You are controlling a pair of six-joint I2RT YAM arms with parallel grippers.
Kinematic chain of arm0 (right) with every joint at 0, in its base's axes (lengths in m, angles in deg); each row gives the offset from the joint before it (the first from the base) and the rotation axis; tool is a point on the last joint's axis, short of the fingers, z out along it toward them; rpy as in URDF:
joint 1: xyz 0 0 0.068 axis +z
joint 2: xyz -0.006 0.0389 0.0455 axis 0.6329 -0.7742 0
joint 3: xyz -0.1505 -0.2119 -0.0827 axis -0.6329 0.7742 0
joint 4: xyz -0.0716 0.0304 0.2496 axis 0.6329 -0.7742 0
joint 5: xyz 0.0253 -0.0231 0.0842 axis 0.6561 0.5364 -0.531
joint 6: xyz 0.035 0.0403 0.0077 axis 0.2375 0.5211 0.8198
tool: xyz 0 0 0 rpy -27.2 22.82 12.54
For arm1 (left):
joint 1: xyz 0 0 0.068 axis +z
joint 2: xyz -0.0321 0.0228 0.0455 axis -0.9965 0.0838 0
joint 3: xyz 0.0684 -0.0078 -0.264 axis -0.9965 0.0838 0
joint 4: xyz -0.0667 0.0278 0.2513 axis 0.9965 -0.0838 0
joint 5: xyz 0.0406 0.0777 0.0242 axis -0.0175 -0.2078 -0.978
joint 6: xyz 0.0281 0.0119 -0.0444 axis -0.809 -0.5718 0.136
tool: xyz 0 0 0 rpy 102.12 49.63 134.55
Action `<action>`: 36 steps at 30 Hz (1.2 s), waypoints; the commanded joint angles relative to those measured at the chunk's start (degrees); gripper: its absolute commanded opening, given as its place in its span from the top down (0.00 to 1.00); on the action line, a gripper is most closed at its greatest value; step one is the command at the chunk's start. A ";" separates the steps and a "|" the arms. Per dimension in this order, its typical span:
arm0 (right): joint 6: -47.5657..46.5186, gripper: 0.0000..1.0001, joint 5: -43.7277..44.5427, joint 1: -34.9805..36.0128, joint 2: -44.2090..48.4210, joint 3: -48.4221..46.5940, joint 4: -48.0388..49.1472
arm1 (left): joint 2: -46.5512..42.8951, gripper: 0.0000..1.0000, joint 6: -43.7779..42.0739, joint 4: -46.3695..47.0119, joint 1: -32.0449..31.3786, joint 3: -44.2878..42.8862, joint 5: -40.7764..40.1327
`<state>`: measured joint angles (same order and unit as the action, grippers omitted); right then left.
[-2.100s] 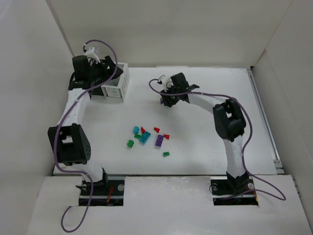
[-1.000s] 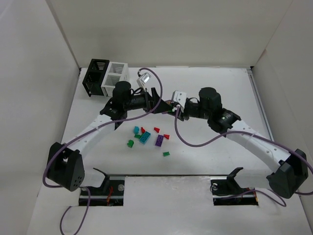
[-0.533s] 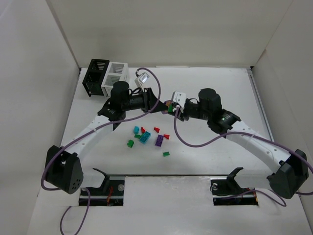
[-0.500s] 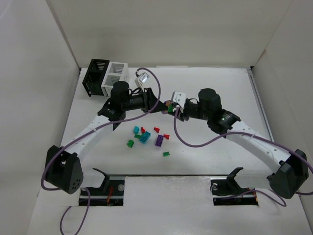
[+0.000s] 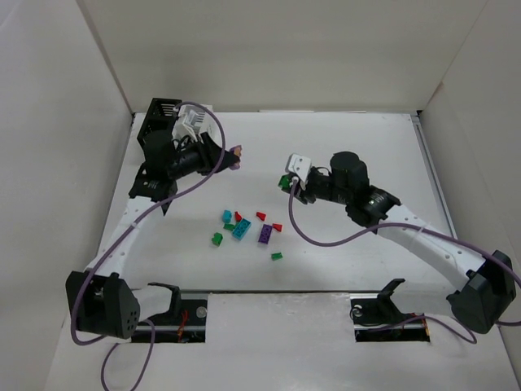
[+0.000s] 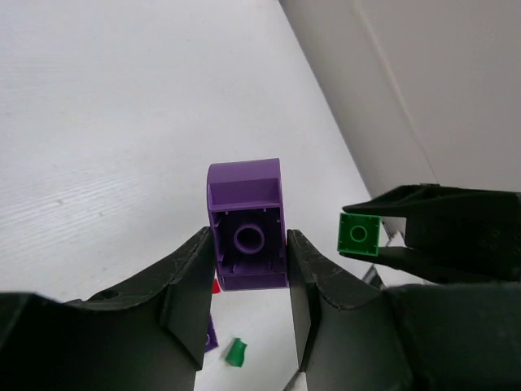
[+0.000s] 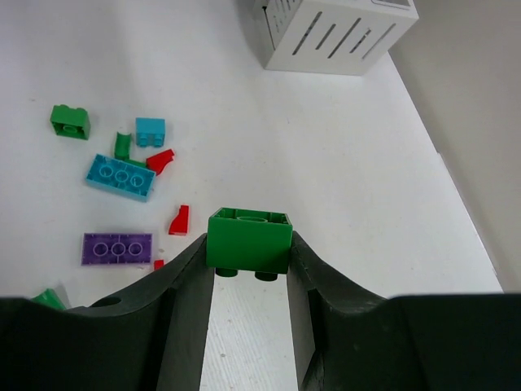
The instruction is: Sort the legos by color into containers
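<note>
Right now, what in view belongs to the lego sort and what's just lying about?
Job: held purple brick, held green brick, loose bricks, black bin, white bin.
Just there: table, enclosure walls.

The loose legos [image 5: 244, 228] crowd the centre of the tabletop [image 5: 350, 138], at about 7 o'clock from the right hand [image 5: 284, 182], whose green lego [image 7: 249, 236] juts from its tips. An open gap parts it from the left hand [image 5: 235, 154] and its purple lego [image 6: 247, 236] at 10 o'clock. Toward 12 and 2 o'clock the tabletop lies bare. The left arm [image 5: 134, 220] overhangs the black container [image 5: 163, 110] and white container [image 7: 342, 37] in the 10 o'clock corner, hard by the left wall [image 5: 57, 163].
</note>
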<state>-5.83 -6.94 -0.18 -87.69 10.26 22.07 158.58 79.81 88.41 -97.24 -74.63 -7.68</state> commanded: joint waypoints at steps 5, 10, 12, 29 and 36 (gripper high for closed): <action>1.41 1.00 1.65 -0.07 1.05 -0.11 1.68 | -1.61 1.00 -3.65 -4.20 3.00 -4.81 -6.72; 4.56 1.00 7.78 -0.07 0.00 -0.64 2.29 | 1.64 1.00 -2.59 -12.28 3.53 -10.87 -29.95; 6.40 1.00 10.34 -0.07 -0.53 -1.16 2.82 | 4.71 1.00 -2.59 -14.30 4.05 -13.41 -33.79; 10.19 1.00 11.32 -8.41 -8.79 -5.73 5.11 | 27.30 1.00 -8.57 -8.51 12.05 -33.63 -34.24; 10.19 1.00 10.71 -10.43 -12.66 -9.42 5.63 | 45.03 1.00 -8.04 -8.50 13.10 -50.05 -34.16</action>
<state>3.39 4.57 -9.29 -100.22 4.73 24.36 198.97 72.33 78.51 -84.98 -118.33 -42.00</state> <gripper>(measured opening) 0.431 0.334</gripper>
